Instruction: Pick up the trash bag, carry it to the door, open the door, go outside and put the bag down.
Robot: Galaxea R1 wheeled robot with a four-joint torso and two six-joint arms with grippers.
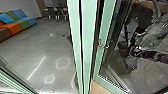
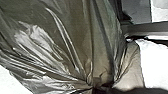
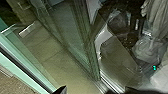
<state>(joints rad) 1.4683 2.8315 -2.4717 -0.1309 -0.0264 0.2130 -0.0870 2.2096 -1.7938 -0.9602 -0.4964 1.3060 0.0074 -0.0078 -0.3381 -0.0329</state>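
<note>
Plastic creased hard where the left hand (image 2: pixel 101 88) pinched the bag (image 2: pixel 62 37); the right hand (image 3: pixel 95 90) was spread open. The glass door (image 1: pixel 120 57) wanted a slow, steady swing, I judged, the bag kept clear of its green frame (image 1: pixel 106 22) lest it snag. Across from it, the grey floor (image 1: pixel 45 42) carried pale glare, and coloured seats (image 1: pixel 13 28) stood by the wall (image 1: pixel 22 5).

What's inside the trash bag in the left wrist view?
The trash bag is creased, shiny, dark plastic, its folds drawn together at one spot. No contents can be made out; the plastic hides the inside.
</note>
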